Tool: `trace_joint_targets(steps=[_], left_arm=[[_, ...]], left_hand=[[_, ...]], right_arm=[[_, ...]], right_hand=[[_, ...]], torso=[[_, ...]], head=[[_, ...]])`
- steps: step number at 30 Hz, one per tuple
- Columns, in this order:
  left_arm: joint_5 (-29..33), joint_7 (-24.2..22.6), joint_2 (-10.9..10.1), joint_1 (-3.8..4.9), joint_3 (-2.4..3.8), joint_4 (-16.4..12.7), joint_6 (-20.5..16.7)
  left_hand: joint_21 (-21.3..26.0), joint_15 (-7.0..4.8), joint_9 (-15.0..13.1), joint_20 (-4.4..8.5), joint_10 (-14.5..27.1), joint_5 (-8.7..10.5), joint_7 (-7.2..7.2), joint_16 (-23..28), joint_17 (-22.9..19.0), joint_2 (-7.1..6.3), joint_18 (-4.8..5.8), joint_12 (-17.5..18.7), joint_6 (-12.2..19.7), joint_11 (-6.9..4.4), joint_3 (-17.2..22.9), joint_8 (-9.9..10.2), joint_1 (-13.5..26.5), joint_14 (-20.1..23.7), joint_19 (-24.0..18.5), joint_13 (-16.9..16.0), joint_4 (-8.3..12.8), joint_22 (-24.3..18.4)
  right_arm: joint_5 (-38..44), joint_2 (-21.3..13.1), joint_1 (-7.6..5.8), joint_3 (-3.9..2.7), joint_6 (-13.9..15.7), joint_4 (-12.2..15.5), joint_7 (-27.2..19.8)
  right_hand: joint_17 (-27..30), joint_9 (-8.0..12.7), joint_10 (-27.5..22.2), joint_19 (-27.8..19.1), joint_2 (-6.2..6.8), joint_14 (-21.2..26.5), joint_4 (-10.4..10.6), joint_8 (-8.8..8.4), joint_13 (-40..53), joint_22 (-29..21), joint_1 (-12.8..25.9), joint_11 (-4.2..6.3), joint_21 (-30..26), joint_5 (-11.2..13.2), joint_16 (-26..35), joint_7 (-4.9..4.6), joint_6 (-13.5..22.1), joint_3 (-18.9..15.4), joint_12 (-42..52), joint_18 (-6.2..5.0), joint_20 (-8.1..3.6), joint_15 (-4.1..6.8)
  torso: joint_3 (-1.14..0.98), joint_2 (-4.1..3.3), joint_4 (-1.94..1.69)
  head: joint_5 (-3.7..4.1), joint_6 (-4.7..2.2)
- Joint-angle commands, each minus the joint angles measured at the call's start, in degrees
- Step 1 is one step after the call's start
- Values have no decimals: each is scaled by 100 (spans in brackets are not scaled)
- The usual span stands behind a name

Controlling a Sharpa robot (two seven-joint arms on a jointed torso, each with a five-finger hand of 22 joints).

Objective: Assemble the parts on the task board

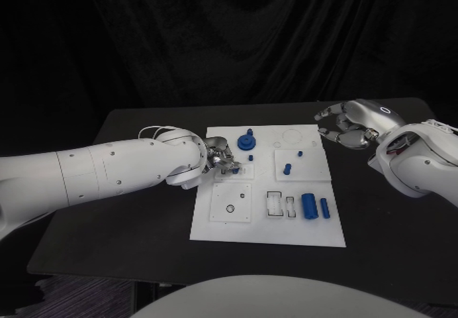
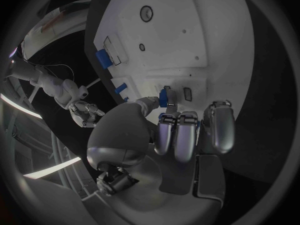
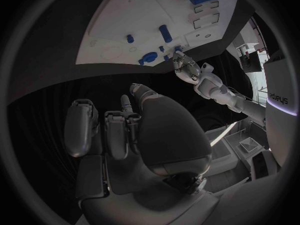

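The left hand [image 1: 222, 161] is held low at the task board's [image 1: 270, 228] nine-o'clock edge, a small blue part [image 2: 164, 97] pinched at its fingertips. The right hand [image 1: 349, 126] is kept above the bench [image 1: 382, 225] at the board's two o'clock, fingers curled in on nothing. Most of the part is hidden by the fingers.

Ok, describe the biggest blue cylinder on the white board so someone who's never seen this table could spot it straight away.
Start at the white task board in the middle of the black table. Go to its corner nearest the robot on the right-arm side, beside two rectangular slots. The large blue cylinder lies flat there, clearly thicker than the slim blue pin lying alongside it, and far from both hands.
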State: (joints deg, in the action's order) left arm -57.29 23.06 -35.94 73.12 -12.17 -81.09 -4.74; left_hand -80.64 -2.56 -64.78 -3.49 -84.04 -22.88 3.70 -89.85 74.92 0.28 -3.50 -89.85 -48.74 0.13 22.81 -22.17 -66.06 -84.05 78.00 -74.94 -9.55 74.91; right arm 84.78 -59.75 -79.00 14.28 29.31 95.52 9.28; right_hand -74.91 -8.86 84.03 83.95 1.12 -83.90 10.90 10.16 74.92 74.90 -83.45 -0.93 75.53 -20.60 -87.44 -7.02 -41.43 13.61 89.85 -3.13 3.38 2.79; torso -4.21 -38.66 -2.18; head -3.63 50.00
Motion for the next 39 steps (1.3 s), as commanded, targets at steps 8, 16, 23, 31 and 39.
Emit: trace_joint_targets(steps=[8, 16, 23, 31, 39], left_arm=[[12, -78, -20, -85, 3, 11, -64], [12, -96, -55, -107, 3, 8, -95], [12, -96, -94, -117, 3, -3, -121], [12, -79, -128, -126, 3, -7, -110], [12, -79, -111, -130, 3, 6, -34]], left_hand=[[26, -26, -8, -16, -596, -28, -20, -15, 1508, 31, -65, -15, -39, -41, 24, 28, 12, -595, -40, -1506, -7, 107], [31, -26, -11, -16, -596, -27, -19, -15, 1508, 28, -67, -15, -42, -40, 24, 28, 15, -595, -46, -1506, -7, 100], [31, -26, -11, -16, -596, -27, -19, -15, 1508, 28, -67, -15, -42, -40, 24, 28, 15, -595, -46, -1506, -7, 100], [47, -26, -16, -16, -596, -29, -20, -15, 1508, 27, -73, -15, -45, -39, 28, 29, 15, -595, -66, -1506, -5, 80], [77, -24, -26, -17, -596, -29, -18, -15, 1508, 23, -83, -15, -44, -38, 40, 38, 16, -595, -102, -1506, 1, 45]], right_arm=[[8, -31, 18, -4, -82, 16, 136], [8, -28, 20, -4, -97, 13, 143], [8, -34, 24, -4, -114, 12, 153], [8, -36, 27, -4, -141, 11, 166], [8, -34, 32, -4, -163, 11, 173]], right_hand=[[-1289, 5, 597, 39, -44, -540, -10, -30, 1508, 1070, -2, -48, -30, -23, 11, -11, -45, 39, 15, -19, 38, -36], [-1289, 5, 597, 39, -44, -540, -10, -30, 1508, 1070, -2, -48, -30, -23, 11, -11, -45, 39, 15, -19, 38, -36], [-1284, 8, 597, 36, -41, -538, -11, -30, 1508, 1068, 2, -46, -38, -24, 16, -9, -52, 46, 15, -21, 37, -34], [-1283, 9, 597, 35, -41, -538, -11, -30, 1508, 1067, 3, -45, -39, -24, 17, -8, -53, 47, 15, -21, 37, -33], [-1270, 11, 597, 26, -40, -533, -13, -28, 1508, 1061, 5, -42, -59, -27, 34, -4, -64, 56, 15, -26, 36, -31]], torso=[[4, 19, 10], [2, 12, 16], [-3, 4, 8], [-2, 4, 2], [-4, 6, 7]], head=[[6, 0], [-5, 0], [-6, 0], [-11, 0], [-11, 0]])
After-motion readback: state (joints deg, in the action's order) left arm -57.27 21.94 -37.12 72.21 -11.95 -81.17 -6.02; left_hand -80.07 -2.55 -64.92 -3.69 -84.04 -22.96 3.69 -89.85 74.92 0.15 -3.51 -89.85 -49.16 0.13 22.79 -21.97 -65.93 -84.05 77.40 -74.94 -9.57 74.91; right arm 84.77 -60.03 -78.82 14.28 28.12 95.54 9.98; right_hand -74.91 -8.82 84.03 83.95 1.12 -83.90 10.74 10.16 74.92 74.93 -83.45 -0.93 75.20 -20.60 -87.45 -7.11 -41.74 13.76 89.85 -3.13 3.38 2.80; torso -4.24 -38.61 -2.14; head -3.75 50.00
